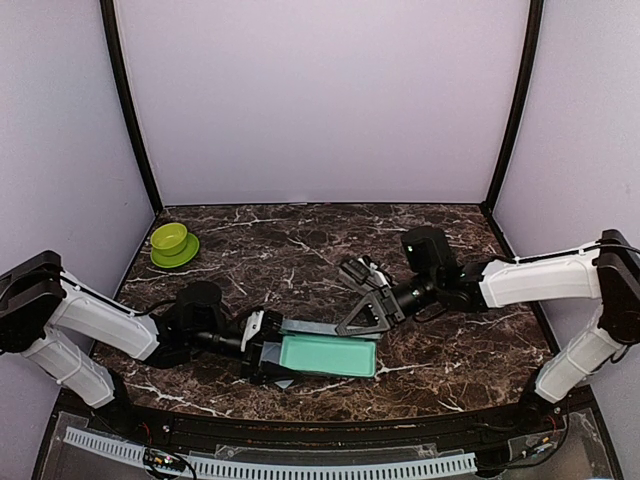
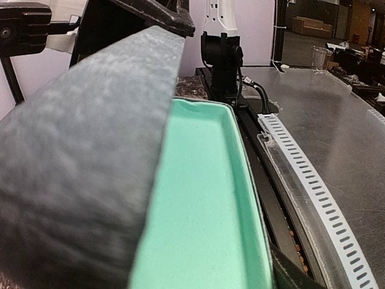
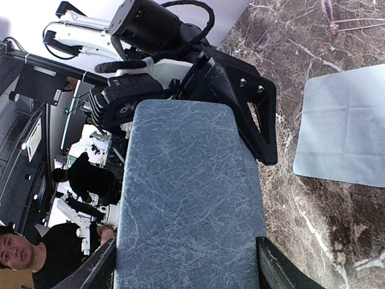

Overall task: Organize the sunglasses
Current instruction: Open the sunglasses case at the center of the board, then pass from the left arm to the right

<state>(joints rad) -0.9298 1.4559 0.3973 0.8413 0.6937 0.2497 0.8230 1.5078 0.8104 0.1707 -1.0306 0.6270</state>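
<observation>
Sunglasses [image 1: 362, 272] wait mid-bench [image 1: 300, 240]; left fingers [image 2: 289, 274] pinch the open case [image 1: 328, 355], right fingers [image 3: 277, 268] its lid. Keep it wide and level.

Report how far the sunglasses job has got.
Done: the case is open, its teal lining bare. In hand: the left gripper grips the case's end while the right gripper holds the lid up. Left: the sunglasses, seemingly the pink-framed pair beyond the grey cloth, must go in, then the lid must be shut.
</observation>
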